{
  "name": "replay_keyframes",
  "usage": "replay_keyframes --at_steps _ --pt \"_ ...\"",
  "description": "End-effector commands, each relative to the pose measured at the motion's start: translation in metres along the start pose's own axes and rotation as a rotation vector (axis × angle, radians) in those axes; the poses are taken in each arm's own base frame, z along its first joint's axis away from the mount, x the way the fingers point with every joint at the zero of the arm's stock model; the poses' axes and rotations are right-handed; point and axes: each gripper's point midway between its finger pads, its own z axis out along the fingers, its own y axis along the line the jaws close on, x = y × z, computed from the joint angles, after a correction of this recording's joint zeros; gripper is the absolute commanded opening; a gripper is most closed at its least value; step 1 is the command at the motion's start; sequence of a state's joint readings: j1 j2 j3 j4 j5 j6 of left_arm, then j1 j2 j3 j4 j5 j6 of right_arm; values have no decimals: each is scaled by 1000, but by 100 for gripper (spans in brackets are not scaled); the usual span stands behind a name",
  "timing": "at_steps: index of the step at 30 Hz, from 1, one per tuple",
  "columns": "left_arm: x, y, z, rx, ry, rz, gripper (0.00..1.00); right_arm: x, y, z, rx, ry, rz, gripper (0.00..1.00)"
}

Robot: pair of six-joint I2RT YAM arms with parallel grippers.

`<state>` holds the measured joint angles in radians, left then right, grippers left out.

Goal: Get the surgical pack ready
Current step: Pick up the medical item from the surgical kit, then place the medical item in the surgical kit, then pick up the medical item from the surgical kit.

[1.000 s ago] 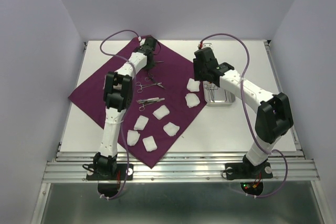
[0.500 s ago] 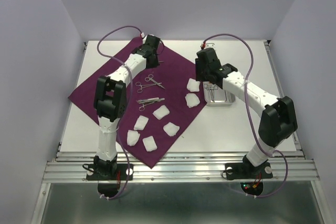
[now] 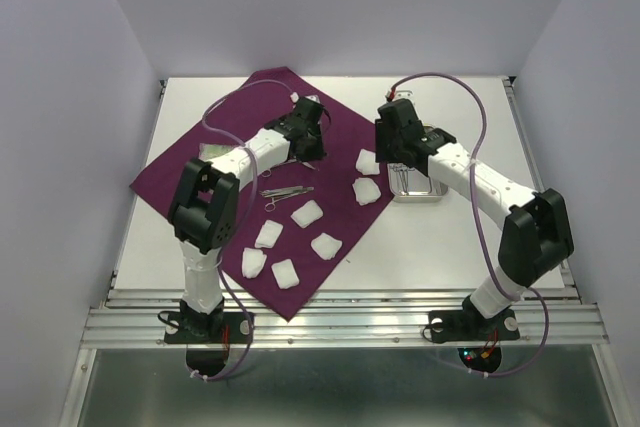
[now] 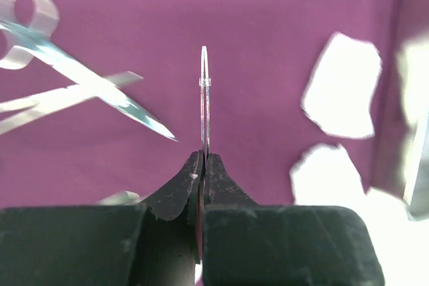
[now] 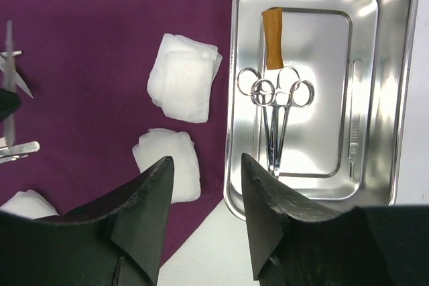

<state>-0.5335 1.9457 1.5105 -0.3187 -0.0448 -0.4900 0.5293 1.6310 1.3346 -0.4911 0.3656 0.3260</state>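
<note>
After the left hand (image 4: pixel 204 162) swung inward, it pinches a thin metal instrument (image 4: pixel 204 98).

Gauze pads (image 3: pixel 307 213) on surgical pack (image 3: pixel 345 132); tray (image 3: pixel 420 198) just right.

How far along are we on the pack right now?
Done: the cloth lies spread open, with gauze pads and scissors laid out on it. In hand: the left claw is shut on a thin metal tool above the cloth; the right claw hangs open by the tray. Left: forceps sit in the tray, and the cloth is not yet folded.
</note>
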Motion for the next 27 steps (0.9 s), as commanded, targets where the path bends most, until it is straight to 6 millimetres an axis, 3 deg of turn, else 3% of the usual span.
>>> replay_keyframes --at_steps 1,3,6,7,9,13,17,21,27 --pt "5 -44 -8 147 -6 -35 4 -15 0 -15 -33 -58 47 50" --pt "18 -50 2 161 19 -38 8 -16 0 -16 -37 -61 45 50" --pt "29 -59 9 184 53 -32 30 -18 -1 -20 -42 -70 47 50" --pt "29 -60 9 186 54 -28 43 -18 0 -20 -47 -69 48 50" --pt "29 -61 7 185 50 -15 47 -15 7 -19 -82 -53 47 50" --pt "16 -57 -5 157 16 10 47 -12 17 -13 -120 -37 61 49" --pt "-4 -45 -32 133 -35 8 47 -14 32 -6 -175 -28 74 49" --pt "-19 -16 -59 68 -97 -5 47 -9 53 4 -218 3 56 49" --pt "-31 19 -104 13 -167 -29 47 18 96 24 -260 72 -16 49"
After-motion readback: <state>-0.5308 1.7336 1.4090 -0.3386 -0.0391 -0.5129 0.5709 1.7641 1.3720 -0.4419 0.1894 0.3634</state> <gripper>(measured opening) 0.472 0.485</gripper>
